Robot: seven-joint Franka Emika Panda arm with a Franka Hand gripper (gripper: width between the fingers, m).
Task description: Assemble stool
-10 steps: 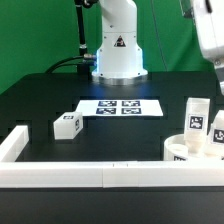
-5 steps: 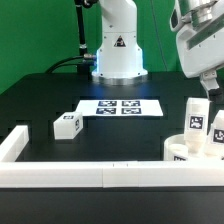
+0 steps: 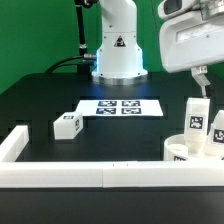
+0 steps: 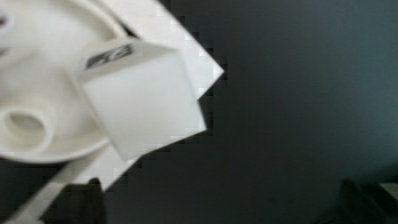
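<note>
Step in hand, as I judge it: approach for a leg pick, nothing grasped yet. The gripper (image 3: 203, 80) hovers above the far right cluster in the exterior view, fingers spread wide and empty. In the wrist view the dark fingertips (image 4: 75, 205) sit far apart with only table between them.

Directly under the hand is an upright leg (image 3: 195, 119), tagged, standing on or just behind the round seat (image 3: 183, 152); I can't tell which, or whether it is already socketed. The wrist view shows that leg (image 4: 151, 95) overlapping the seat (image 4: 32, 150), which has a round hole in it. A second leg (image 3: 218, 128) is cut by the frame edge beside it. A loose leg (image 3: 68, 124) lies well apart on the exterior view's left, near the marker board (image 3: 120, 107). The border rail (image 3: 90, 178) runs along the front.

Next move, my guess: centre the open fingers over the upright leg's flat sides, come straight down without clipping it or the neighbour, then close. The leg sits off to one side in the wrist view, so I'd correct sideways first.
</note>
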